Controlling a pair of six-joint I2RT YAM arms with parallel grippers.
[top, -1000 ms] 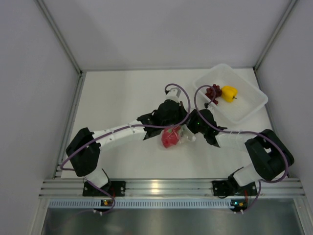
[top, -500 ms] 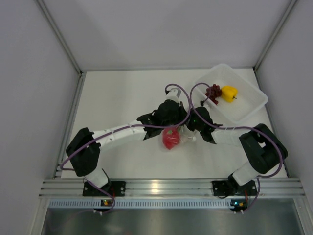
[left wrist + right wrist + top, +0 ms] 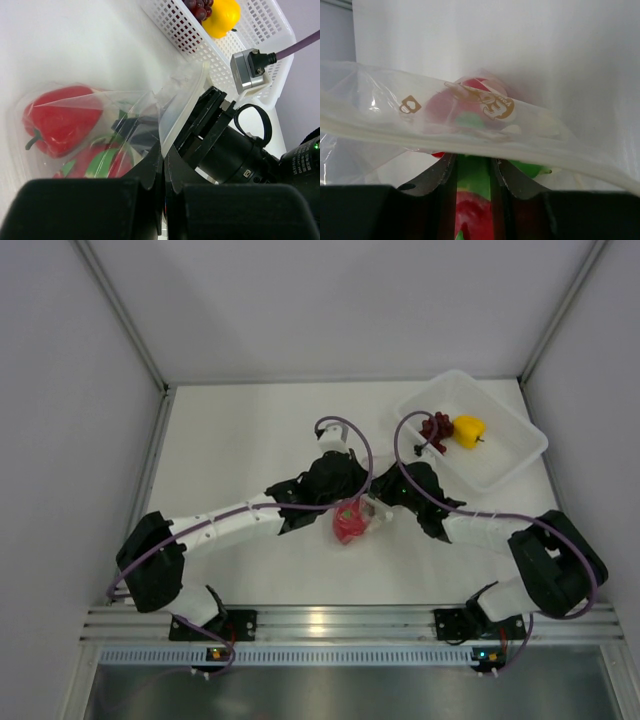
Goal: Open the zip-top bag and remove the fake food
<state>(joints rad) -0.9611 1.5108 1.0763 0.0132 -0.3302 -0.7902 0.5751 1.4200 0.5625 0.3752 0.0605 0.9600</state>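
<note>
The zip-top bag (image 3: pixel 366 524) lies mid-table between both grippers. It holds a red pepper (image 3: pixel 60 120) and the pink-red fruit with green leaves (image 3: pixel 100 162). My left gripper (image 3: pixel 164 150) is shut on the bag's zip edge (image 3: pixel 187 100), holding the mouth up. In the top view my left gripper (image 3: pixel 345 500) is just above the bag. My right gripper (image 3: pixel 472 160) reaches into the bag's mouth from the right, its jaws closed on the pink-red fruit (image 3: pixel 472 200). The bag's film (image 3: pixel 385 115) lies across its fingertips. The grape bunch (image 3: pixel 435 427) and yellow pepper (image 3: pixel 468 428) lie in the tray.
A white perforated tray (image 3: pixel 500 465) stands at the back right, close behind my right arm. It also shows in the left wrist view (image 3: pixel 260 30). White walls close in the table on three sides. A metal rail runs along the near edge.
My left arm has swung left and stretched out, its gripper staying at the bag. My right gripper has closed in the bag's mouth.
</note>
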